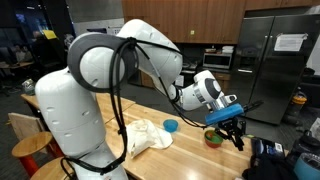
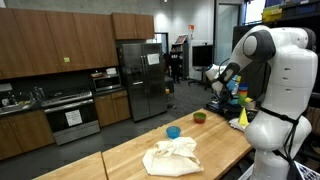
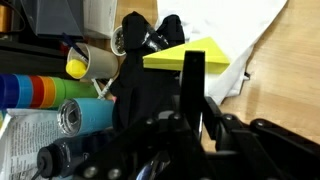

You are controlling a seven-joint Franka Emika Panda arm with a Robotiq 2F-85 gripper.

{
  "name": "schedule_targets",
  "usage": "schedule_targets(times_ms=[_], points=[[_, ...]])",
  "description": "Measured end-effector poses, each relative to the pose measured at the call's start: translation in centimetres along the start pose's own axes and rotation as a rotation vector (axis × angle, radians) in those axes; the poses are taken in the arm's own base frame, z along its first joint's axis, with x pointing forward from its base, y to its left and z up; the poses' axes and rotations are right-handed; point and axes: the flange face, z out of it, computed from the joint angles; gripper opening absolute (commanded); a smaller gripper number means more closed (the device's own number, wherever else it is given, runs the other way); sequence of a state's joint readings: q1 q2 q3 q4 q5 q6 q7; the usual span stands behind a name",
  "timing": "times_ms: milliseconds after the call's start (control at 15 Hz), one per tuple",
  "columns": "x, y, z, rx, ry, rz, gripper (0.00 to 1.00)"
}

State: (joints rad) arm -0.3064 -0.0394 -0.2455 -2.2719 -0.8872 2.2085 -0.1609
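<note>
In an exterior view the gripper (image 1: 232, 128) hangs low over the table's (image 1: 150, 112) far end, just beside a red bowl with a green inside (image 1: 213, 137). In an exterior view a white cloth (image 2: 172, 155) lies well apart, with a blue bowl (image 2: 173, 131) nearer. Wrist view: jaws partly open over a yellow wedge (image 3: 185, 55) among clutter, and whether they pinch it I cannot tell

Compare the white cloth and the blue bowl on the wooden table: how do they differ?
The cloth is white, the bowl blue. The cloth is crumpled and shapeless; the bowl is round. The cloth is clearly larger than the bowl. Both lie on the table.
</note>
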Motion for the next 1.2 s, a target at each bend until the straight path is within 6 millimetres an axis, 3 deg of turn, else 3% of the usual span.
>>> schedule_targets(times_ms=[400, 1200], points=[[5.3, -2.7, 1.2, -0.084, -0.076, -0.139, 0.06], [12.5, -8.4, 1.7, -0.165, -0.091, -0.314, 0.06]])
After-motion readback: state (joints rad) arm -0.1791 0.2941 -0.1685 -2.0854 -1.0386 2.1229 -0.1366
